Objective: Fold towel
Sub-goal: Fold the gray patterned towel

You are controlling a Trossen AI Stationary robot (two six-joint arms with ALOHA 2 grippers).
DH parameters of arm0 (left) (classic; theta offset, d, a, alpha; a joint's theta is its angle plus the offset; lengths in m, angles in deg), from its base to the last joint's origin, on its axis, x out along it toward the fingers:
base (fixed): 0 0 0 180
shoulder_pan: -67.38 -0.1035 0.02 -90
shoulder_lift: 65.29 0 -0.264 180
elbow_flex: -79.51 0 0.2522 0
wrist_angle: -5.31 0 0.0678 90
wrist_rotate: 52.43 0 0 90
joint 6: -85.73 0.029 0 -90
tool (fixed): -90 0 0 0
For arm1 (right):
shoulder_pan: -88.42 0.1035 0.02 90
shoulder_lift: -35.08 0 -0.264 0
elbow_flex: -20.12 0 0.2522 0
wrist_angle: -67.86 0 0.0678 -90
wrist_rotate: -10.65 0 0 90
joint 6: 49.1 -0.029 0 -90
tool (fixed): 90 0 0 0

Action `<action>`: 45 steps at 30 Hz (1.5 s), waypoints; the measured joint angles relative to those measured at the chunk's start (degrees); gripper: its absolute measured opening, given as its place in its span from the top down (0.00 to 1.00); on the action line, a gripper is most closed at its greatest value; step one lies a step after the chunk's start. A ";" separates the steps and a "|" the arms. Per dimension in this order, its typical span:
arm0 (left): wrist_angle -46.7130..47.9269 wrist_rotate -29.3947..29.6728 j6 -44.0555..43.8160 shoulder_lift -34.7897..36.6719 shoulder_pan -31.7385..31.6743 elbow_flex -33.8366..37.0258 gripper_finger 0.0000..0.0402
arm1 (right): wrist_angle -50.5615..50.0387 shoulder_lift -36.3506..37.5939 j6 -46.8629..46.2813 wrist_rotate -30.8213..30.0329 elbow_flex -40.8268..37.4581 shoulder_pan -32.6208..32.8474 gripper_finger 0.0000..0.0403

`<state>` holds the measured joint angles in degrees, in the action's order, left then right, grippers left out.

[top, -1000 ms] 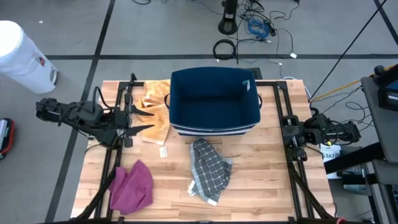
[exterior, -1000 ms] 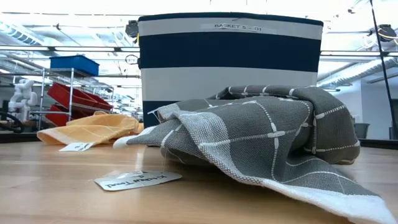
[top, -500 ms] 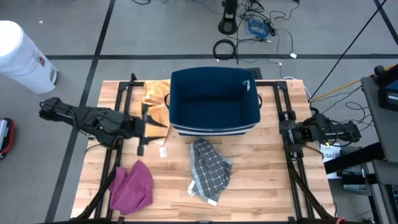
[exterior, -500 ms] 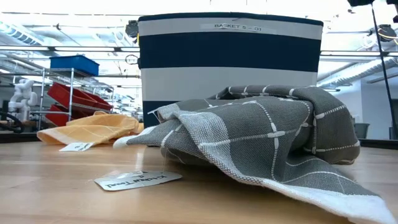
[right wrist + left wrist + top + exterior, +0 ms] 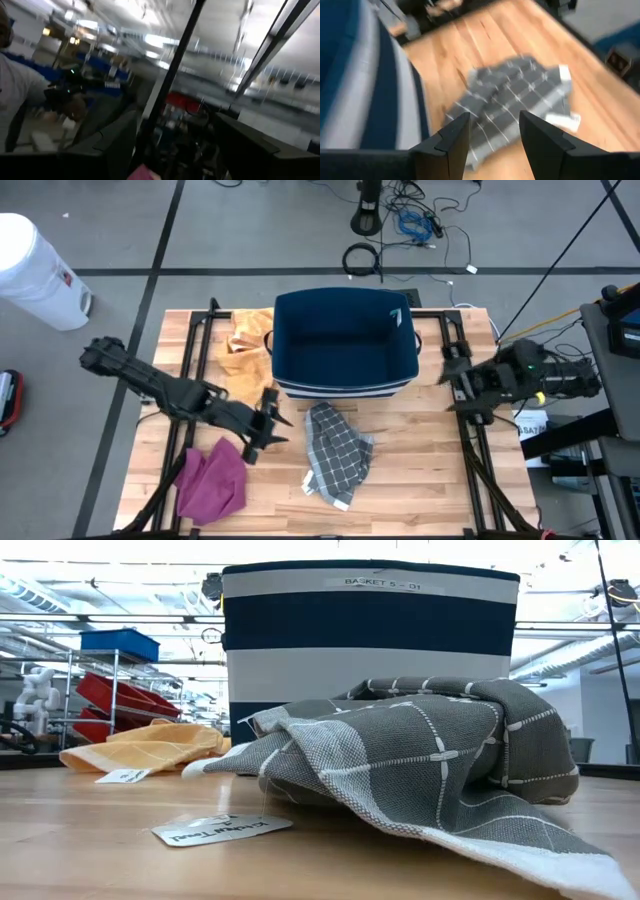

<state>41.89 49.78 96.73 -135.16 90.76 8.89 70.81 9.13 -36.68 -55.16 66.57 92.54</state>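
Left hand (image 5: 272, 423), fingers apart and holding nothing, hovers at nine o'clock of the crumpled grey towel (image 5: 337, 452) on the bench (image 5: 420, 470); right hand (image 5: 447, 366) wide at three o'clock.

Even, bright overhead light falls on the worktop (image 5: 400, 470) with soft shadows. Both wrist views are smeared with motion blur; ceiling lights (image 5: 90, 560) glare in the low view.

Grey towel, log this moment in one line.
grey towel: crumpled, unfolded | left gripper: open, beside it | right gripper: open, at table edge
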 joint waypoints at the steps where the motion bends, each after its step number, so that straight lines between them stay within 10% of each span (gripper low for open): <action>1: 0.52 -0.02 0.02 -1.51 0.26 0.00 0.56 | -2.06 -2.77 0.04 0.05 2.31 0.01 0.38; 18: -2.84 5.95 5.10 -25.93 2.65 0.04 0.56 | -19.29 -36.33 -9.79 -0.71 16.15 6.26 0.38; 34: -14.57 13.58 10.53 -30.26 1.96 0.09 0.56 | -21.20 -56.15 -20.51 -9.47 16.20 16.49 0.38; 45: -19.64 12.28 13.83 -31.02 1.29 0.28 0.82 | -15.72 -65.99 -29.10 -9.74 16.20 22.07 0.38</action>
<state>22.26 62.07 110.57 -166.18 92.05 9.17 55.09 -56.86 -65.78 -64.90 82.76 114.61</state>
